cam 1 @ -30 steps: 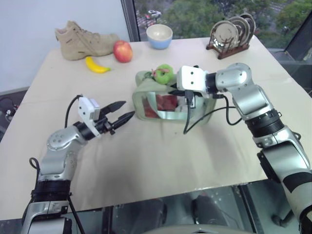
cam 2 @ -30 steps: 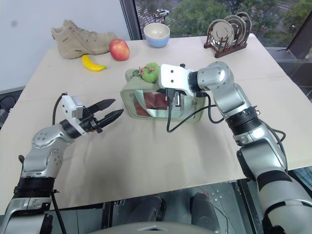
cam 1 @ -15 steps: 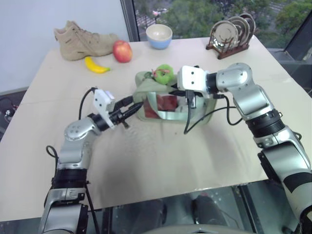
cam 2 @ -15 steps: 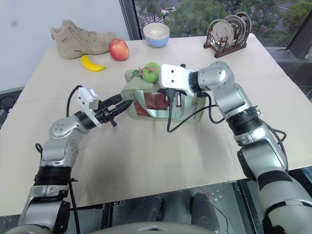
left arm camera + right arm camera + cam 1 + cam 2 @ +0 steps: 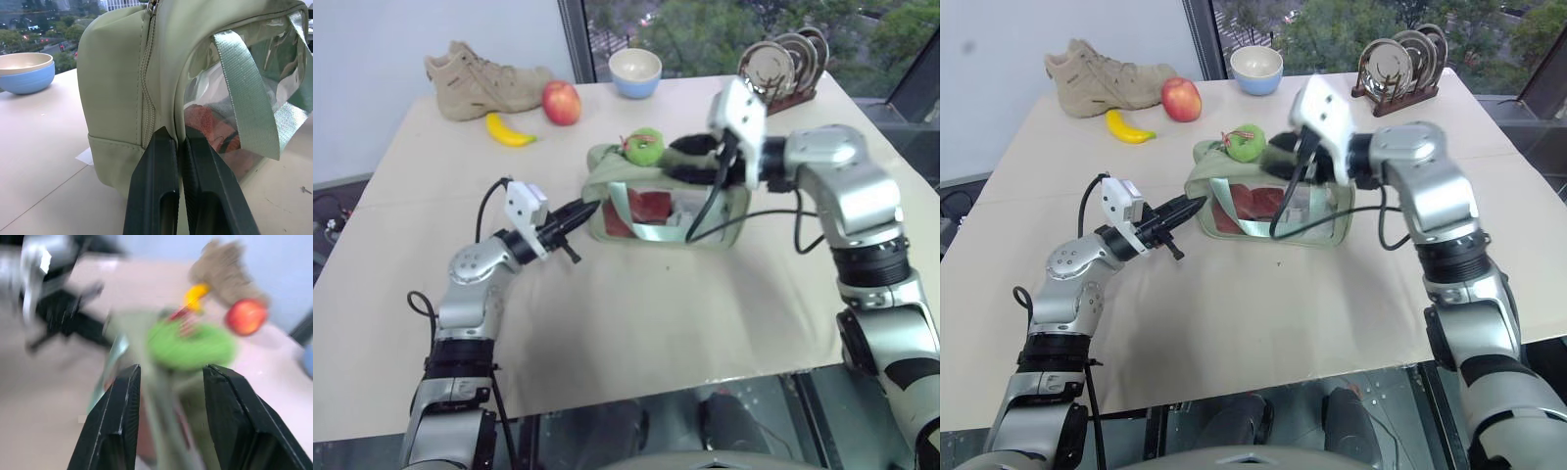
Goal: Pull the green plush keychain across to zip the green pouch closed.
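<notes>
the boxy pale sage-green fabric pouch sits mid-table on the beige table top, clear plastic window facing the robot, green straps crossing it, reddish items visible inside. the small lime-green plush keychain rests on top of the pouch near its left end, with a red-and-white bit at its upper side.

head views: left gripper at the pouch's left end, black fingers pressed together on the fabric edge. right gripper raised above the pouch top, just right of the keychain; its white wrist block is tilted and motion-blurred, black cable hanging down across the window.

left wrist view adds close detail: the two fingers pinch a fold of the pouch's corner seam beside the zipper track, and a blue-and-cream bowl sits behind on the table.

right wrist view, blurred: fingers spread apart with nothing between them, the keychain ahead and beyond the tips, not gripped.

far edge of the table in the head views: a tan suede boot, a red apple, a yellow banana, a wooden rack of plates.
</notes>
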Robot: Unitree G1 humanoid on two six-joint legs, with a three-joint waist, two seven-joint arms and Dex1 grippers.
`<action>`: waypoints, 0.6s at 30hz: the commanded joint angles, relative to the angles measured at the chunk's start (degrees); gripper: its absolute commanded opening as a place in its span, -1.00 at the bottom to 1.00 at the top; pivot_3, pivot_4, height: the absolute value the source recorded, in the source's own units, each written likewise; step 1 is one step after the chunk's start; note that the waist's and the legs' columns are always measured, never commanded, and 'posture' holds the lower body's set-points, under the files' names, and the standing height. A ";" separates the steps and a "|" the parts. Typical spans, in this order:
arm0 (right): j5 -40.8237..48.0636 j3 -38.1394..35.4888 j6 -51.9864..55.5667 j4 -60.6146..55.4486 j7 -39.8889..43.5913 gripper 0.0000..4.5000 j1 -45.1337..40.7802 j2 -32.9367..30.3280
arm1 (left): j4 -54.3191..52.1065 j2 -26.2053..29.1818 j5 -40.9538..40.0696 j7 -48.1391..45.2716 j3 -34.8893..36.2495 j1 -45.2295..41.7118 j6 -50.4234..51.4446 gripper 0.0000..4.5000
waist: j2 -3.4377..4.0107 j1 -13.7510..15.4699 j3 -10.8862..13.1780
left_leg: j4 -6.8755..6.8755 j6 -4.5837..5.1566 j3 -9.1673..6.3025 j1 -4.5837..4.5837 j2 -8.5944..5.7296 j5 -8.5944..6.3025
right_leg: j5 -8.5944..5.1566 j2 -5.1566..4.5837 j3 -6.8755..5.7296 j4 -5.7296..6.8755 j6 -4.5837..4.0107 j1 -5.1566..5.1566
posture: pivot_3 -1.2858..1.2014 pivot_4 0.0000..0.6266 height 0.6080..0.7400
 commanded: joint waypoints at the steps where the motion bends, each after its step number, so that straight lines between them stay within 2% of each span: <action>1: -6.53 3.94 -2.77 -3.27 -6.17 -0.09 -2.39 -2.33 | 0.24 0.08 0.60 0.24 0.95 -1.36 -1.43 -1.00 | 0.00 -0.01 0.00 | -0.03 0.00 0.03 0.01 0.00 0.00 | 0.00 0.00 0.01 0.00 0.00 0.00 | 0.03 -0.52 1.00; 3: -9.94 7.64 -5.62 -3.71 -7.54 -0.09 -2.78 -3.04 | 0.44 0.10 0.71 0.21 0.88 -1.61 -1.63 -1.00 | 0.00 -0.02 0.00 | -0.01 0.00 0.07 0.02 0.00 0.00 | 0.00 0.00 0.03 -0.01 0.00 -0.02 | 0.03 -0.52 1.00; 8: -10.37 11.69 -6.31 -5.84 -7.82 -0.09 -4.44 -0.37 | 0.21 0.16 0.94 -0.05 0.87 -1.82 -1.69 -1.00 | -0.01 -0.14 -0.01 | 0.05 0.00 0.09 0.00 0.00 0.00 | 0.00 -0.02 0.08 0.02 0.00 -0.03 | 0.03 -0.52 1.00; 18: -12.64 15.12 -11.54 -0.29 -6.44 -0.09 -6.37 -0.19 | -0.82 0.01 0.88 -0.08 0.95 -1.16 -1.68 -1.00 | -0.04 -0.18 -0.02 | 0.05 0.00 0.05 0.00 -0.01 0.00 | 0.00 -0.02 0.02 0.01 0.01 -0.03 | 0.03 -0.52 1.00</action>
